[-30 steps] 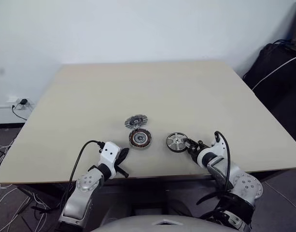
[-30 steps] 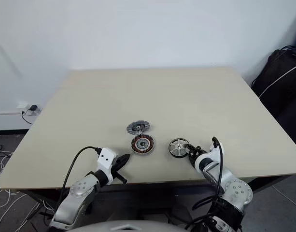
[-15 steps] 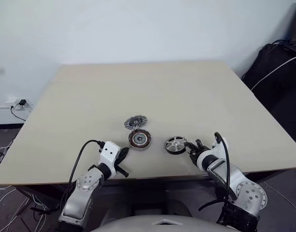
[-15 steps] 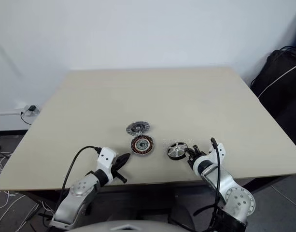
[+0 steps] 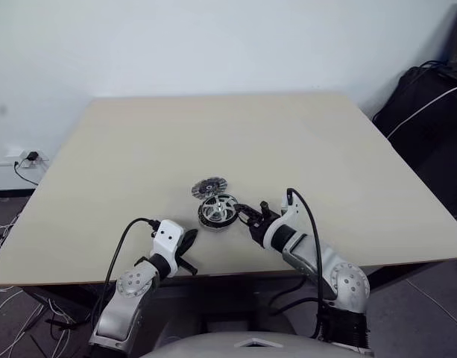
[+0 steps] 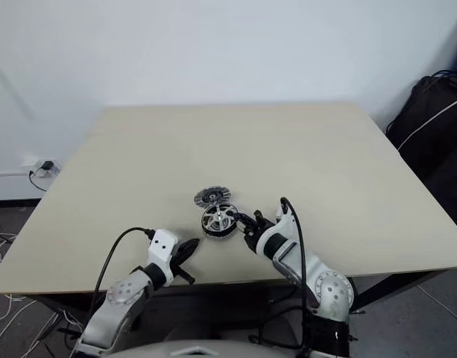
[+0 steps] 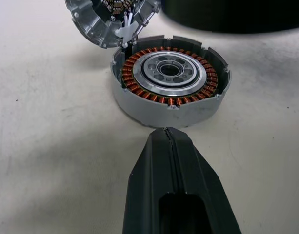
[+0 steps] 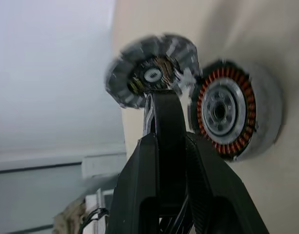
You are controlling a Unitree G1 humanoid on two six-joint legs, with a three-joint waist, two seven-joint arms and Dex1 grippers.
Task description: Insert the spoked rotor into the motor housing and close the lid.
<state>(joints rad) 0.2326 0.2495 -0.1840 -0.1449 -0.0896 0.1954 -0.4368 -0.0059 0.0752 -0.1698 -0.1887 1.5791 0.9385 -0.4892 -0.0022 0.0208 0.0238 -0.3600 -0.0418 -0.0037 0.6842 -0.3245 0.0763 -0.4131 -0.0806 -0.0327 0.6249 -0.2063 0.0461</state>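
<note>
In the left eye view the right gripper [image 5: 248, 215] held the spoked rotor [image 5: 218, 209] by its rim, directly over the spot where the motor housing sat on the table [image 5: 124, 149], so the housing itself was covered from this angle; the lid [image 5: 209, 186] lay just behind, touching or nearly so. The left gripper [image 5: 189, 245] rested near the table's front edge, a short way in front of the housing, empty. The right eye view gave the same layout, the rotor appearing tilted rather than level. In the left wrist view the left gripper's two fingers were pressed fully together with nothing between them, their tip just short of the motor housing [image 7: 169, 83], whose copper windings and silvery centre were exposed and empty; a dark blurred edge above it was probably the rotor rim. In the right wrist view the right fingers [image 8: 166, 124] were clamped narrowly on a thin dark edge, taken to be the rotor's rim. Judgement: the rotor was not yet seated. It should be levelled and centred over the hub before lowering; the left gripper could brace the housing against sliding.
</note>
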